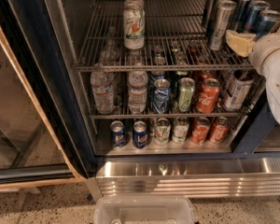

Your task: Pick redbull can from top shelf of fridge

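Note:
The fridge (33, 64) stands open, with a dark blue frame and a ribbed steel base (186, 177). On its top shelf (163, 67), at the far right, stand blue-and-silver redbull cans (267, 23) in a row running back, with a second one (252, 12) behind the first. My gripper (239, 42), cream-tipped on a white arm (275, 59), reaches in from the right at the level of the top shelf. It sits just in front of and below the nearest redbull can, beside the silver cans.
Plain silver slim cans (221, 25) stand left of the redbull row. White-green 7up cans (134, 27) stand mid-shelf. Lower racks hold water bottles (102, 90), Coke cans (207, 95) and Pepsi cans (140, 133). The glass door (18, 125) hangs open at left. A clear plastic bin (144, 212) sits below.

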You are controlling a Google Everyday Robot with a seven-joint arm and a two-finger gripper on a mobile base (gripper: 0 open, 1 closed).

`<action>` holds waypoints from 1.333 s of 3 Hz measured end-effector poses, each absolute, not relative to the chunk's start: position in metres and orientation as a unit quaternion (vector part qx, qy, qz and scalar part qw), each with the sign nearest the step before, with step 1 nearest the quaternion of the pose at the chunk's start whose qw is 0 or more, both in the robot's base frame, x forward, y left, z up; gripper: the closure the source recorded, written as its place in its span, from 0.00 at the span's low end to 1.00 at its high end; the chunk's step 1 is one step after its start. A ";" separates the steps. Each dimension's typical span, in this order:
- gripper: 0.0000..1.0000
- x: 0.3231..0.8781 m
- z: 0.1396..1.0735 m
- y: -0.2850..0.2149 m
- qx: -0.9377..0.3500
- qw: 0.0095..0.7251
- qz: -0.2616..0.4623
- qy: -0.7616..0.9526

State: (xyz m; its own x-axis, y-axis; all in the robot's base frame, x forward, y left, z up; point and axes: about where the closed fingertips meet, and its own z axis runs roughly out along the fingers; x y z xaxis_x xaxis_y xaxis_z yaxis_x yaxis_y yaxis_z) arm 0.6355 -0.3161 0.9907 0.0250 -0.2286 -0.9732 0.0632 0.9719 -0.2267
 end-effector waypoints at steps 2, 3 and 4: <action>0.23 0.637 0.987 -0.325 -0.044 0.707 -0.117 0.696; 0.23 0.641 0.984 -0.327 -0.040 0.706 -0.116 0.698; 0.42 0.641 0.984 -0.327 -0.040 0.706 -0.116 0.698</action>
State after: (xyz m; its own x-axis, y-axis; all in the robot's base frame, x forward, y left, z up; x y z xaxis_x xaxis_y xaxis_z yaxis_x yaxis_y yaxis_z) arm 0.6408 -0.3269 0.9838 -0.0009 -0.2191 -0.9757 0.1075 0.9700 -0.2180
